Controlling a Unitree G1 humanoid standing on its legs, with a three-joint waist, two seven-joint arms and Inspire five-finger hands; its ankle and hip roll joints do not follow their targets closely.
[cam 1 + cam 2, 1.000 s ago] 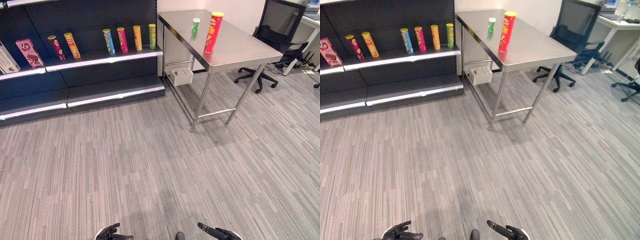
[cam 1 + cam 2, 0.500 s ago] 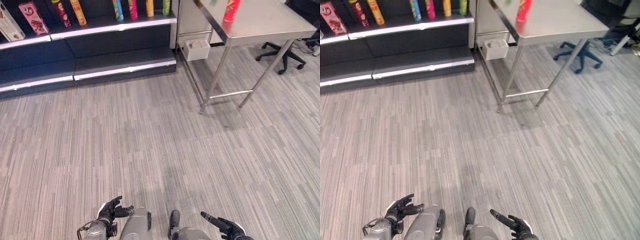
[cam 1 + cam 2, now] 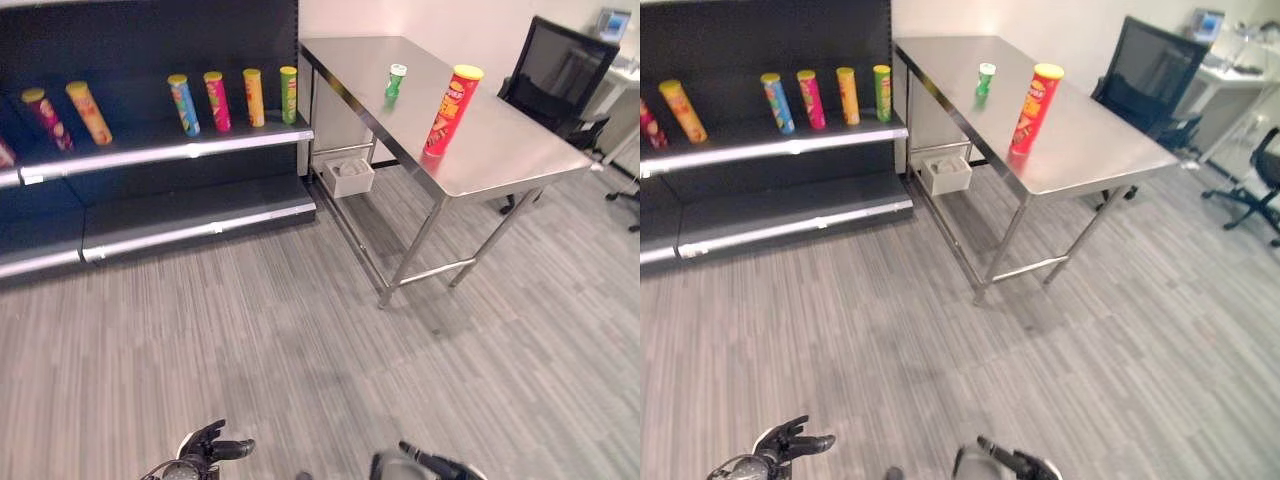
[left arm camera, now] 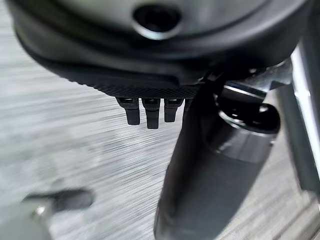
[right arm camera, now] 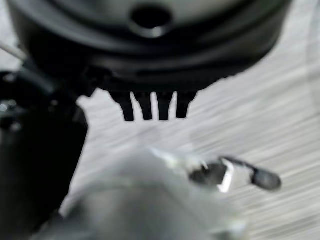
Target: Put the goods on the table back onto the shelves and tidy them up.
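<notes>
In the left eye view, a stainless-steel counter [image 3: 500, 150] on thin metal legs stands to the right of a dark shelf unit [image 3: 150, 150] with silver edge strips. A tall red cylindrical crisp can with a yellow lid [image 3: 452, 110] stands upright near the counter's front edge, and a small green bottle with a white cap [image 3: 394, 82] stands upright farther back, well apart from it. On the upper shelf stand six upright crisp cans: a maroon can [image 3: 45, 120] and an orange can [image 3: 88, 112] to the left, then a blue can [image 3: 183, 104], a pink can [image 3: 216, 101], a yellow-orange can [image 3: 253, 97] and a green can [image 3: 288, 95] in a row. A white box [image 3: 348, 177] sits on the floor beneath the counter's back end, and a black office chair [image 3: 555, 85] stands behind the counter.

At the bottom edge, over grey striped carpet [image 3: 300, 330], the left robot hand [image 3: 215, 448] shows with fingers loosely spread, holding nothing.

In the right eye view, the right robot hand [image 3: 1012, 461] shows a finger stretched out straight, holding nothing.

In the left wrist view, the left robot hand's fingertips [image 4: 150, 111] hang straight over the carpet, nothing between them.

In the right wrist view, the right robot hand's fingertips [image 5: 150, 106] likewise hang straight and empty.
</notes>
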